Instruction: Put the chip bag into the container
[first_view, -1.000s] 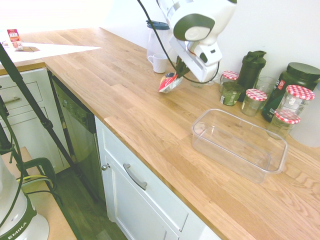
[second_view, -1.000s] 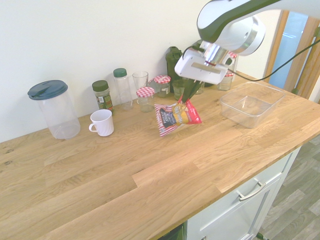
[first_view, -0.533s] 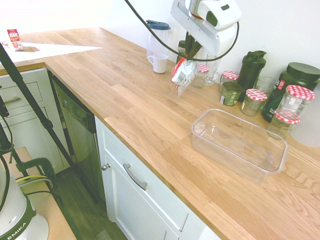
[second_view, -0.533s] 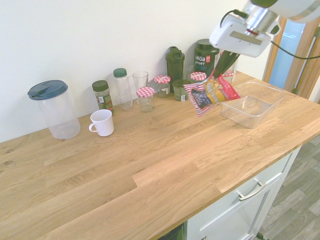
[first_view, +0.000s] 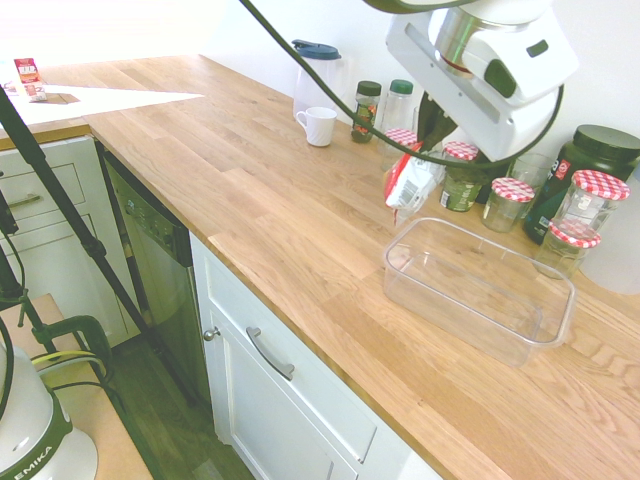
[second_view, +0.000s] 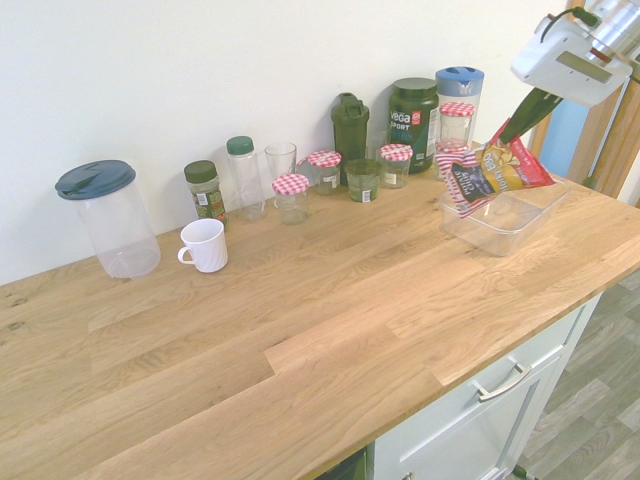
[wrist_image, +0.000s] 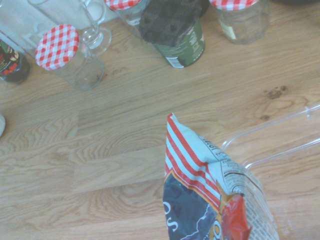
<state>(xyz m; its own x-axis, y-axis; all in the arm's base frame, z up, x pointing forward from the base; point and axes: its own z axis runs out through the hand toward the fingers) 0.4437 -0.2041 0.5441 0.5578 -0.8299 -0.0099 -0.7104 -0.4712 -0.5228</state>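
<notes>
Tool (second_view: 508, 135) is clenching the chip bag (second_view: 498, 176) by its upper edge, fingers closed on it, bag hanging tilted in the air at the right of the second exterior view. In the first exterior view the bag is showing just above center, near the upper left corner of the container (first_view: 478, 290). Container: clear, rectangular, standing on the tabletop (second_view: 300, 330), right of center in the first exterior view. In the second exterior view the bag is overlapping the container's upper left part; the bag is not resting inside it. Bag is showing red, yellow and dark patches plus red-and-white stripes. In the wrist view it is filling the lower middle, container rim showing at the right.

Along the wall, second exterior view: pitcher with dark blue lid (second_view: 110, 220) standing at the left, white mug (second_view: 204, 246) just beside it, then green-lidded spice jar (second_view: 206, 192) and green-capped bottle (second_view: 246, 180). Jars with red-checked lids (second_view: 291, 198) are standing around the middle, near the green cup (second_view: 363, 182). Dark shaker bottle (second_view: 350, 140) and black Vega tub (second_view: 412, 122) are standing behind them, blue-lidded pitcher (second_view: 460, 85) at the upper right. Small red-and-white packet (first_view: 29, 80) is standing at the upper left of the first exterior view.
</notes>
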